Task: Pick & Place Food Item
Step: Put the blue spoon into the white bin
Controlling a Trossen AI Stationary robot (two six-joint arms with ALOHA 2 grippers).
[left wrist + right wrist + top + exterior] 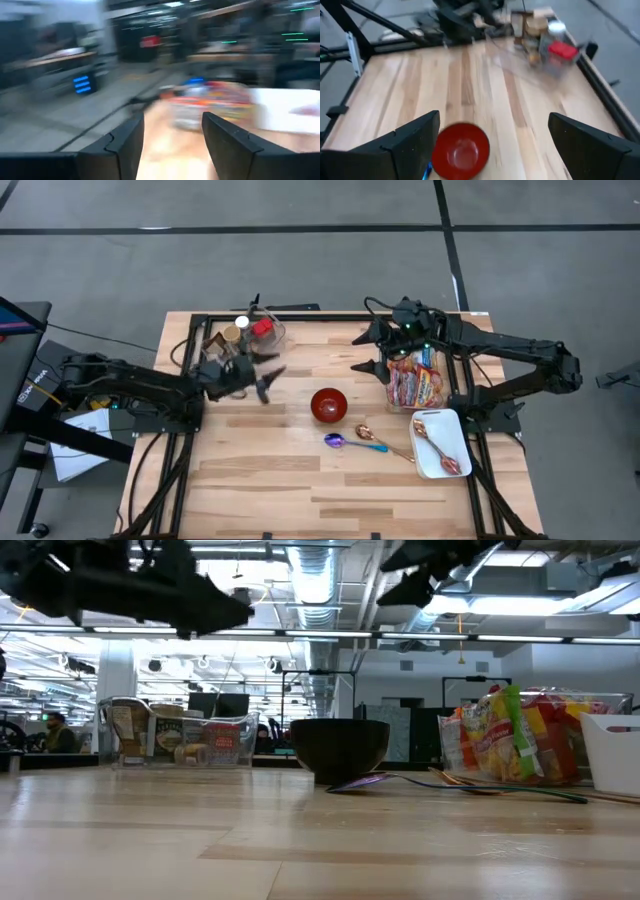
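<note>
The left gripper (268, 376) hangs in the air over the table (280, 480), just near of the clear bin (262, 330) at the far left. Its fingers (125, 140) are apart with a gap between them, and nothing is in them. The bin holds jars and a thing with a red lid (262, 326).

The right gripper (368, 352) is up in the air too, at the far right, just left of the snack bin (418, 380). Its fingers (415, 137) are spread very wide and hold nothing. The snack bin is full of bright food packs (510, 735), and all the packs sit inside it.

A red bowl (328, 404) stands in the middle of the table, between the two grippers and a bit nearer. In the right wrist view it has nothing in it. Just near of the bowl lies a purple spoon (340, 441), and beside that, to the right, a copper spoon (372, 434). At the near right is a white tray (452, 422) with more spoons (436, 444) in it.
</note>
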